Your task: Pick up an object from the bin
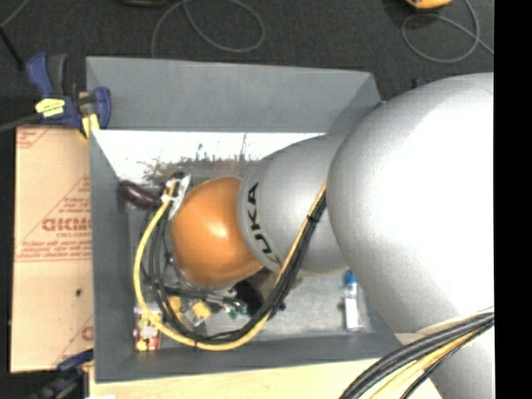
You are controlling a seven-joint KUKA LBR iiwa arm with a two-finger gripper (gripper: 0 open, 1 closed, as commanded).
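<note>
My gripper's dark body (184,293) shows low in the bin's front left part, just under the arm's orange cover. Right beside it lie a small yellow piece (199,311) and a green bit (238,308); I cannot tell whether it touches them. A small red and white thing (147,333) sits in the front left corner, a little left of the gripper. A dark maroon rounded thing (138,194) lies by the left wall at the back.
A white tube with a blue cap (352,305) lies on the bin floor at the front right. The arm's silver body and its orange cover hide most of the bin's middle. A yellow cable loops down to the front wall.
</note>
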